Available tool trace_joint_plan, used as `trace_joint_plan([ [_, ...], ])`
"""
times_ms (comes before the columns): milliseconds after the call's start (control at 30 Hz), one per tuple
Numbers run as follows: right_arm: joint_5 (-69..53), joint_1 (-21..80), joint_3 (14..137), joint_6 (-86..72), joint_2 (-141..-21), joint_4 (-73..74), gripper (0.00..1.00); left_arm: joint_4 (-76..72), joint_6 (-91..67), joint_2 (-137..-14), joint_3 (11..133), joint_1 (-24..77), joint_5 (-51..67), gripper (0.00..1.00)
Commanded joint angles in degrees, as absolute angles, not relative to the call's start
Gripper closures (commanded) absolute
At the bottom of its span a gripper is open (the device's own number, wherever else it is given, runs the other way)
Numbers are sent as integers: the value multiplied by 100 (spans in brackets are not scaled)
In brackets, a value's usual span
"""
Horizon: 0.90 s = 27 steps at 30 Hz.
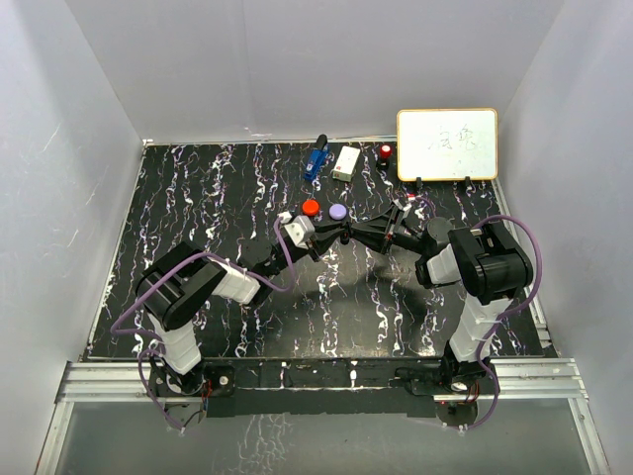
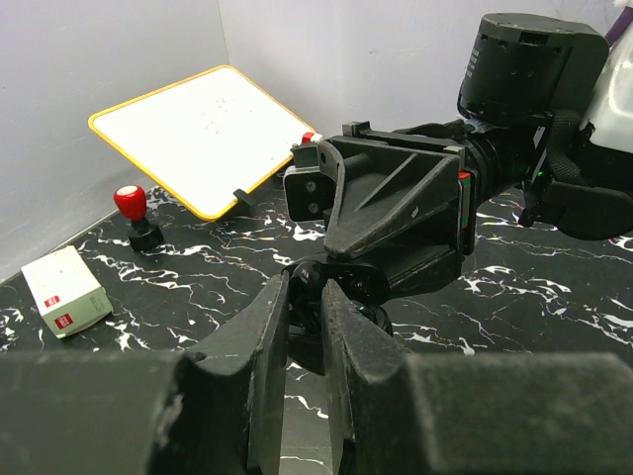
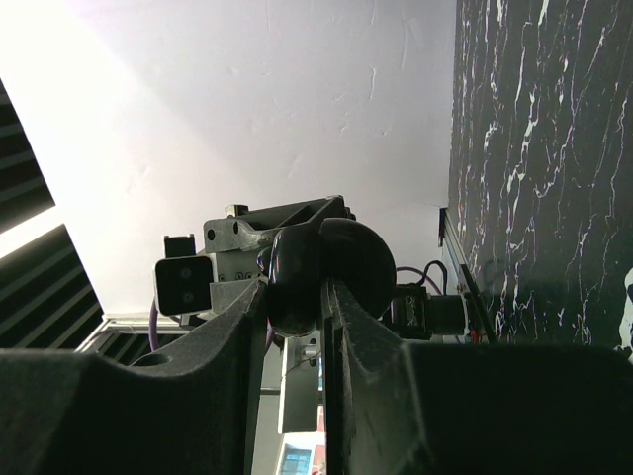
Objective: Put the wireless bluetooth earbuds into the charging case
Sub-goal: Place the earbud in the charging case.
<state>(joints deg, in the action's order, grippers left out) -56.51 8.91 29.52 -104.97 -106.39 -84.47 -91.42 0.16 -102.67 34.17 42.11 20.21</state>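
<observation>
– Your right hand (image 3: 297, 293) is clamped tight on a glossy black case (image 3: 346, 259), rounded like a pebble and held up off the counter (image 1: 218, 198) near its middle. Your left hand (image 2: 305, 297) meets it from the other side, fingers (image 2: 269, 346) nearly together, and holds a small black earbud at the open case.

– Agreed, though from the left wrist you can't tell how much of the earbud those fingers have. As for the earbuds, you can see one, dark and glossy, between the left fingertips.

– Then plan for how they'll likely behave. Judge them feather-light, hard and smooth, so they'd pop out under a firm squeeze. Take one across the bulb end, with the stem free to point down into its well.

– Your case is slick and curved too. Grip it across its widest part, gently, or it could squirt sideways between two hands.

– Beyond both hands, the red case (image 1: 311, 207) and lavender case (image 1: 338, 212) sit side by side on the counter, untouched.
</observation>
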Motion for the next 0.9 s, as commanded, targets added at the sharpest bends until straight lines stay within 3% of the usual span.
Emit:
trace_joint_plan([
  [0, -5552, 903, 3076, -10494, -10658, -9694, 100, -10250, 1, -10139, 3349, 4192, 2136, 100],
  [567, -5555, 905, 3070, -10494, -10661, -9703, 100, -10253, 20, -10101, 3357, 4192, 2049, 80],
  [867, -5552, 905, 3076, -10505, -10665, -9712, 100, -10252, 26, -10090, 3349, 4188, 2021, 77],
])
